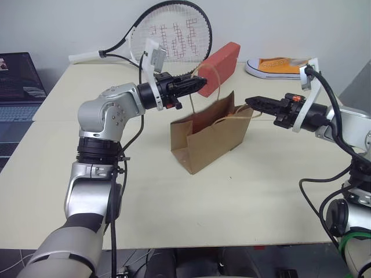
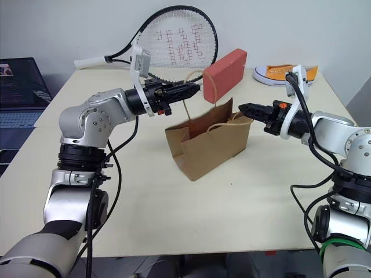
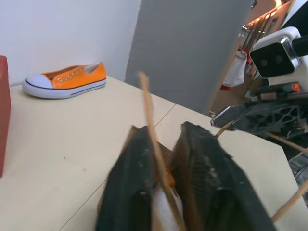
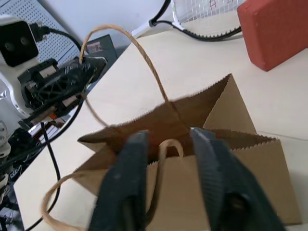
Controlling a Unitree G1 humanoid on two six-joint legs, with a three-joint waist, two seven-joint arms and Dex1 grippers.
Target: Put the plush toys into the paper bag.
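I count one paper bag [image 1: 211, 136] with two string handles [image 1: 210, 81]. There is one red block [image 1: 219, 59], one orange shoe [image 1: 277, 66] and one racket [image 1: 168, 36] on my bench [image 1: 243, 202]. One laptop [image 1: 17, 87] sits off to my left. I have two arms, each with two black fingers [image 4: 126, 187].

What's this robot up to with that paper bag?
It is working at a brown paper bag standing open on the table. Both arms are raised at the bag's mouth: the left gripper has one twine handle running between its fingers, and the right gripper has the other handle's loop between its open fingers. No plush toy can be made out on the table.
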